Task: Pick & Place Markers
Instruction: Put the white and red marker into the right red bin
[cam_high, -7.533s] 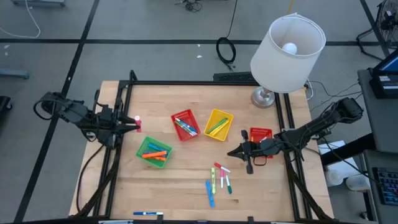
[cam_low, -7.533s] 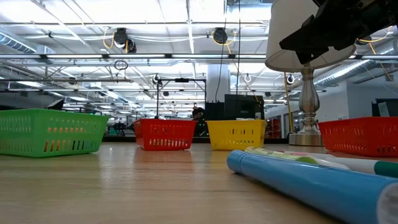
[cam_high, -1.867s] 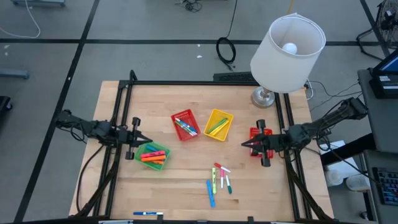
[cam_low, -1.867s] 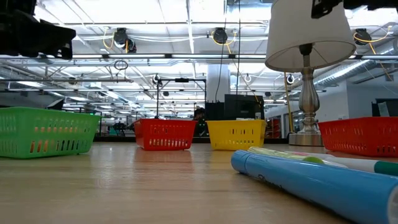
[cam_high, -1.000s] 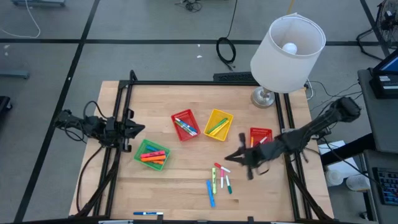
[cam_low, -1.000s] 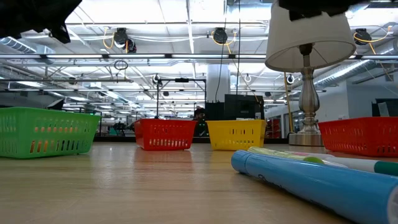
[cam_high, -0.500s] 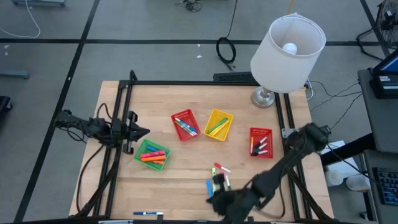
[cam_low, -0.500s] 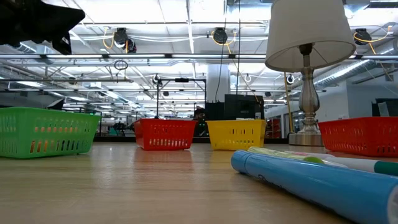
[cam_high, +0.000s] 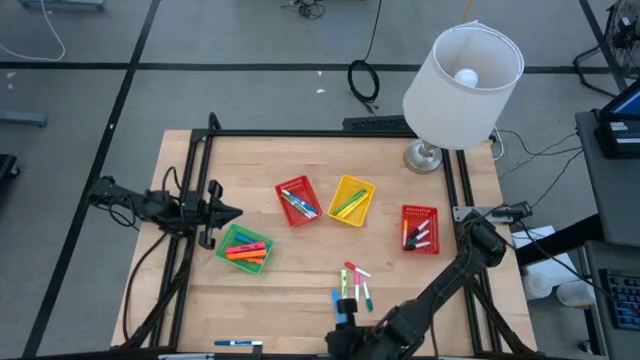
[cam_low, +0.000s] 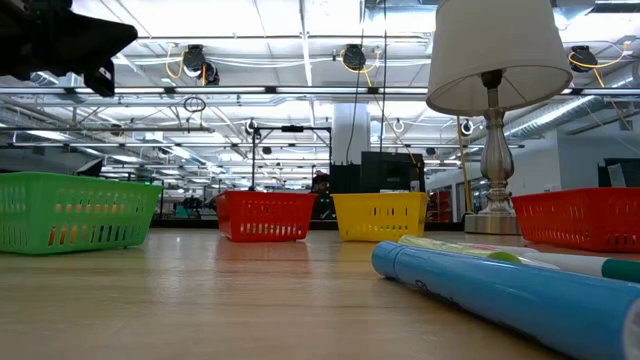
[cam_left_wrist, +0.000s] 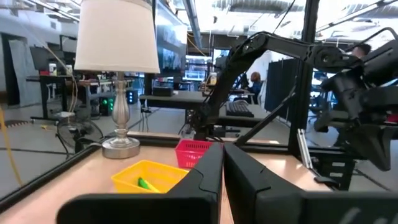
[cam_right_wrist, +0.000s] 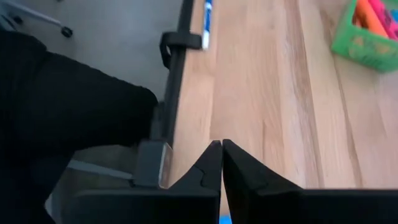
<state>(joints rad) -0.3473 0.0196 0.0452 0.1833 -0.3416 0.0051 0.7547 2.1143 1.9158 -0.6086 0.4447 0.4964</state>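
A: Overhead, the right gripper (cam_high: 345, 340) is down at the table's near edge, its arm covering part of the loose markers (cam_high: 352, 285) just beyond it. Wrist cam shows its fingers pressed together, nothing in them, w/ a blue marker (cam_right_wrist: 207, 23) by the table's edge ahead.

B: Left gripper (cam_high: 232, 211) is closed & empty too, hovering just beside the green basket (cam_high: 243, 247). Low cam only catches a dark bit of that arm, top corner.

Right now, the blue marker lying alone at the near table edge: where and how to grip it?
Grip the blue marker mid-barrel, from above, jaws across its width. It lies flat along the table edge with nothing beside it. The right gripper, shut, is nearest.
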